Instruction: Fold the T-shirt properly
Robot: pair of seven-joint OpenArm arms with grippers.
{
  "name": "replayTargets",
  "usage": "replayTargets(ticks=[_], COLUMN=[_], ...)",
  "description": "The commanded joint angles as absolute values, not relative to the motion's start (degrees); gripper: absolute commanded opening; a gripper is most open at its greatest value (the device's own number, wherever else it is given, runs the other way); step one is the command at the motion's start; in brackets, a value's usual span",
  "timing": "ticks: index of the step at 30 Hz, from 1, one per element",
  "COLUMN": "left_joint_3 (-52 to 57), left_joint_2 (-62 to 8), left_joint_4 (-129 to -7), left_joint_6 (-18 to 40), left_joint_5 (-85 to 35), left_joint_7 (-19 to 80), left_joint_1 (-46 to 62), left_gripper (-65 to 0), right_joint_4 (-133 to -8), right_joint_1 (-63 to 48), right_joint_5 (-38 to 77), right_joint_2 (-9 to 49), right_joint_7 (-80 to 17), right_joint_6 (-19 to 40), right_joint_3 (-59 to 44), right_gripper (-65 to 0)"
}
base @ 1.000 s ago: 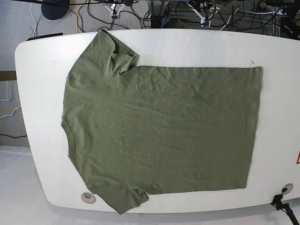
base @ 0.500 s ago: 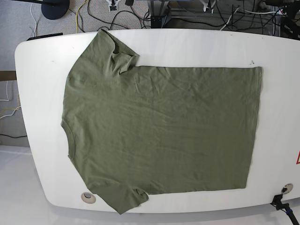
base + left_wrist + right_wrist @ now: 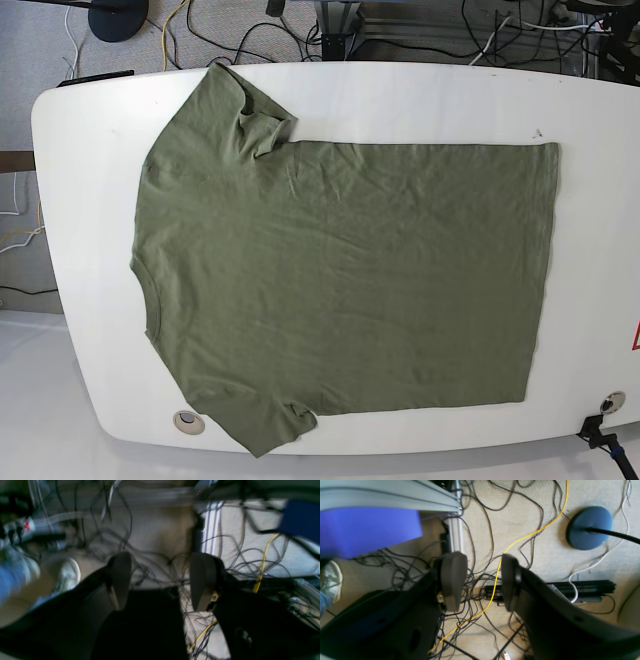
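The olive-green T-shirt [image 3: 340,270] lies spread flat on the white table [image 3: 600,200], neck at the left, hem at the right. One sleeve points to the far edge, the other to the near edge. Neither gripper shows in the base view. In the left wrist view my left gripper [image 3: 160,580] is open and empty, above the floor cables. In the right wrist view my right gripper [image 3: 480,581] is open and empty, also above the floor. The shirt does not show in either wrist view.
Tangled cables and a yellow cable [image 3: 500,562] cover the floor behind the table. A blue round stand base [image 3: 590,527] sits there too. A person's shoe [image 3: 330,580] is at the left. Round grommets [image 3: 187,421] sit in the table's near edge.
The shirt has not moved. At the top edge of the base view the white arm parts have slid out of frame.
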State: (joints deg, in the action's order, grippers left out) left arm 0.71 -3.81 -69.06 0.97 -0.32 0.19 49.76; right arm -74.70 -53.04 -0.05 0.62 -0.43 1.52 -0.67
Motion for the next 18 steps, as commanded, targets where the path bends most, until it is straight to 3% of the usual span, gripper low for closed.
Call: replayTargets(ticks=[1, 14, 18], left_joint_3=[1.10, 12.70, 16.75], left_joint_2=[-4.44, -3.91, -3.65], left_joint_4=[-75.56, -99.91, -106.51], left_joint_6=[2.68, 15.96, 18.07], left_joint_5=[-0.40, -0.92, -9.01], left_joint_7=[-0.66, -0.75, -0.57], left_joint_1=[54.73, 65.45, 64.84], left_gripper=[-30.2, -30.2, -30.2], right_joint_4=[-80.31, -109.49, -114.77], right_joint_1=[-56.66, -70.99, -70.55], right_joint_5=[-0.04, 0.04, -0.04], right_joint_2=[0.66, 2.42, 2.33], right_joint_7=[0.66, 0.66, 0.92], right_joint_6=[1.89, 1.63, 1.80], right_joint_3=[-0.66, 2.15, 2.15], right_gripper=[-39.4, -39.4, -39.4])
